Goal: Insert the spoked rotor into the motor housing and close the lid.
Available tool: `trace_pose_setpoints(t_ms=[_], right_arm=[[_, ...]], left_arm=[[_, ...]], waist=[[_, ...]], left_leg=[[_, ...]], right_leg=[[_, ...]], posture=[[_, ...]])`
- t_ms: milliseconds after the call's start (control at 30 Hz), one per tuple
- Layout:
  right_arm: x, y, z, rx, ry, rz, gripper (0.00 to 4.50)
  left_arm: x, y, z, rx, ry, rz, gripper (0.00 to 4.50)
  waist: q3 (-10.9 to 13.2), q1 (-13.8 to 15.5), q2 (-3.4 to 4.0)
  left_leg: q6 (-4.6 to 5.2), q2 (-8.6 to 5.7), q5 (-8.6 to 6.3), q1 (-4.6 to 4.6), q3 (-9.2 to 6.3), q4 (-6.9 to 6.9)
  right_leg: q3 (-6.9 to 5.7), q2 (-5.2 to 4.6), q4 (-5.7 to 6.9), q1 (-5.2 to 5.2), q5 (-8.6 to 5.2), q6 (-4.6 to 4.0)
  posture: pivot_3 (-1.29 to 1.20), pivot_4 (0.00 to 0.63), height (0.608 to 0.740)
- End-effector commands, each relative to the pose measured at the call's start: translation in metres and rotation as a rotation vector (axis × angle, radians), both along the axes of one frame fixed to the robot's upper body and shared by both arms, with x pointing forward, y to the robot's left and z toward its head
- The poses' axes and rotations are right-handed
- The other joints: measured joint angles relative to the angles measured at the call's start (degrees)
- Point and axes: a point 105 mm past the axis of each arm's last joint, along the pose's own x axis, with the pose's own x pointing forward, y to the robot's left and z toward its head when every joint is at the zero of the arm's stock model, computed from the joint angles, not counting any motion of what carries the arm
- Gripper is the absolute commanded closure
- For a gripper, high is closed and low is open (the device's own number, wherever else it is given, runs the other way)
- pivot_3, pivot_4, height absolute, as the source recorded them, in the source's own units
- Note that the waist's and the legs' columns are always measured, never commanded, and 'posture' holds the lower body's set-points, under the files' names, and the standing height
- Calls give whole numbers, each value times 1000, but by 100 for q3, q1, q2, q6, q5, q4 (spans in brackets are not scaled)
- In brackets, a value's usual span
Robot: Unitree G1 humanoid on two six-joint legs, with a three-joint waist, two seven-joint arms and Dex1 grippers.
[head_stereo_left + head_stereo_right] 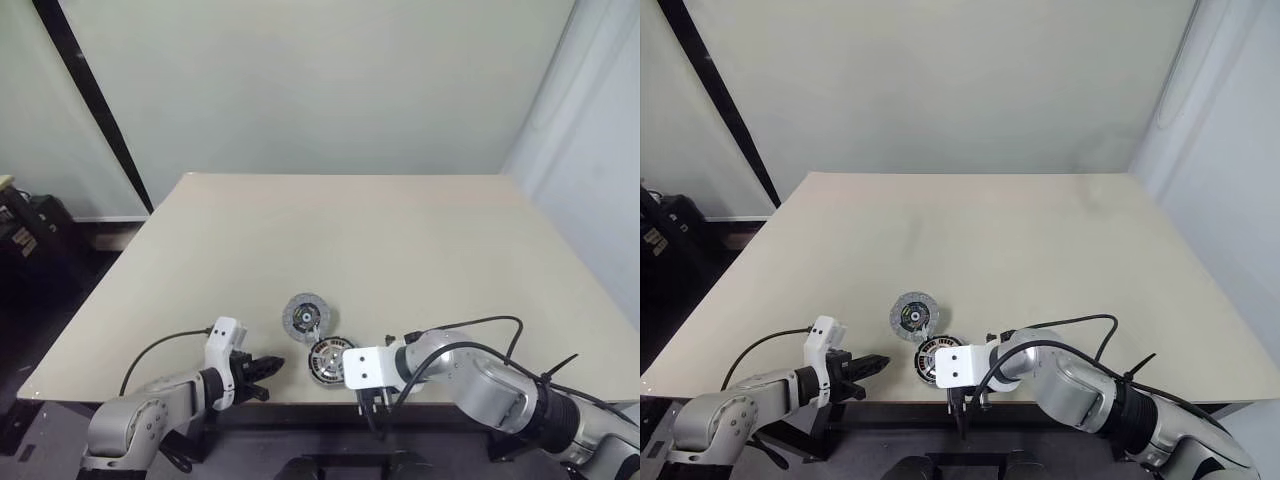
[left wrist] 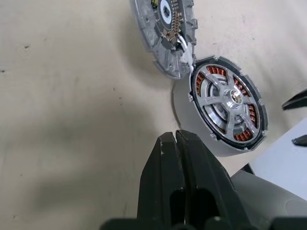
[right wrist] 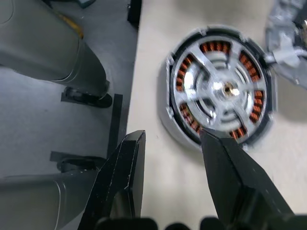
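Observation:
The motor housing [image 2: 194, 125] stands near the table's front edge, its copper coils showing. The silvery spoked rotor [image 3: 221, 88] lies inside it, spokes over the coils. The grey lid [image 1: 305, 317] is tilted up off the table just behind and to the left of the housing, touching its rim. My left gripper [image 1: 264, 369] is shut with nothing in it, a short way left of the housing and pointing at it. My right gripper [image 3: 170, 143] is open and holds nothing; it hangs over the table's front edge beside the housing, fingers pointing down.
The beige table [image 1: 400, 250] stretches back towards a pale wall. Its front edge [image 1: 250, 403] runs right under both grippers. Dark boxes [image 1: 25, 230] stand on the floor at the far left. A black cable [image 1: 470, 325] loops over my right arm.

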Motion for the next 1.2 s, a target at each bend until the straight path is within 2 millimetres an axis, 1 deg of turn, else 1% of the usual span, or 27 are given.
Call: trace_pose_setpoints(t_ms=[33,100,167,200,233,267,300,367,400,867,967,1033,1100,1200], right_arm=[[5,3,7,-1,-47,23,2534],[5,5,7,2,-51,28,2534],[6,6,7,7,-55,29,2144],[6,6,6,7,-55,29,1916],[7,6,6,7,-56,28,1553],[8,6,6,7,-63,24,1284],[9,6,5,4,-67,23,795],[11,6,5,1,-76,17,217],[12,6,4,-5,-79,19,43],[12,8,-7,-27,-60,29,43],[13,11,-9,-16,-61,20,652],[14,12,-10,-11,-61,15,1294],[15,12,-12,-9,-58,4,2092],[16,12,-15,-8,-51,-10,3122]], left_arm=[[2,0,3,13,-26,-1,4482],[1,1,2,17,-25,0,4482],[1,1,1,22,-24,2,4500],[1,1,1,24,-24,2,4500],[1,1,1,25,-25,2,4500],[1,1,0,27,-26,2,4500],[2,1,0,28,-27,2,4500],[3,1,0,31,-29,3,4500],[3,1,0,33,-29,3,4500],[4,-1,-2,44,-37,-5,4500],[4,-1,-1,45,-41,-7,4500],[4,-2,-1,44,-43,-9,4500],[3,-2,-1,42,-44,-10,4500],[3,-2,-1,41,-46,-10,4500]], waist=[[0,-1,0],[0,-2,0],[0,-2,0],[0,-1,0],[0,-1,0],[0,-2,0],[0,-2,0],[0,-2,0],[0,-1,0],[-1,-2,-1],[-1,-2,-1],[-2,-2,-1],[-2,-2,-1],[-2,-2,-1]], left_leg=[[0,0,0,0,1,1],[0,-1,0,0,1,3],[0,-1,0,1,1,4],[0,-1,0,2,0,4],[0,-1,0,2,0,4],[0,-1,0,2,0,5],[0,-1,0,3,0,5],[0,-1,0,3,1,6],[0,-1,0,2,1,7],[0,-2,1,4,0,10],[0,-2,1,5,0,13],[0,-2,1,5,0,15],[0,-2,1,5,0,17],[0,-2,1,5,0,23]], right_leg=[[0,0,0,1,0,0],[1,-1,0,1,0,0],[0,0,3,1,0,0],[0,0,5,1,0,0],[0,0,7,1,0,0],[0,0,8,1,0,0],[0,0,8,1,0,0],[1,0,8,2,0,0],[1,0,8,2,0,0],[0,0,14,4,1,1],[1,0,15,5,2,1],[0,0,16,6,1,1],[1,0,18,6,1,1],[1,0,20,7,1,0]], posture=[[0,0,740],[0,0,740],[0,0,740],[0,0,740],[0,0,740],[0,0,740],[0,0,740],[0,0,740],[0,0,740],[0,0,740],[0,0,740],[0,0,740],[0,0,740],[0,0,740]])
